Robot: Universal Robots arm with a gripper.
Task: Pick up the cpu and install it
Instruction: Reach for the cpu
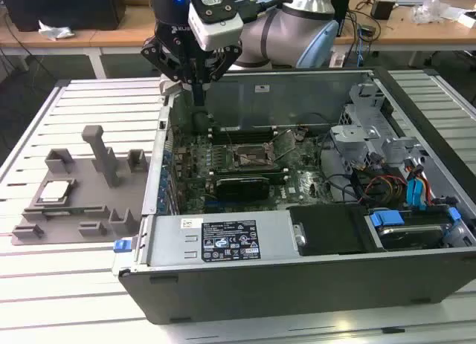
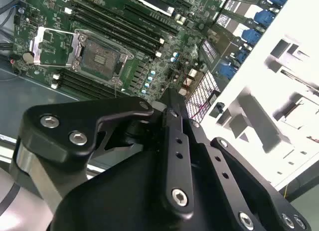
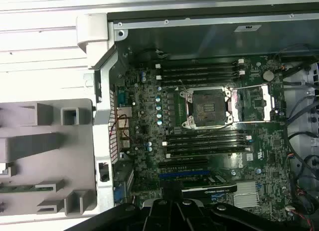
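CPU (image 1: 56, 189) sits on gray holder (image 1: 82, 209), exterior view's left, well apart from gripper (image 1: 199, 102). I read fingers closed, holding nothing. Risk IMO: approaching w/ fingers closed would knock CPU off holder; skewed grip could bend socket (image 3: 207, 104) pins.

open computer case (image 1: 297, 296), motherboard (image 3: 259, 156), grey fixture (image 1: 83, 210)

The arm (image 1: 297, 21) runs off the exterior view's upper edge; the cpu (image 1: 56, 190) on the grey holder (image 1: 74, 214) is too small to show detail; in the second wrist view the gripper (image 2: 172, 100) hides part of the motherboard (image 2: 144, 71); the first wrist view's edge crops that holder.
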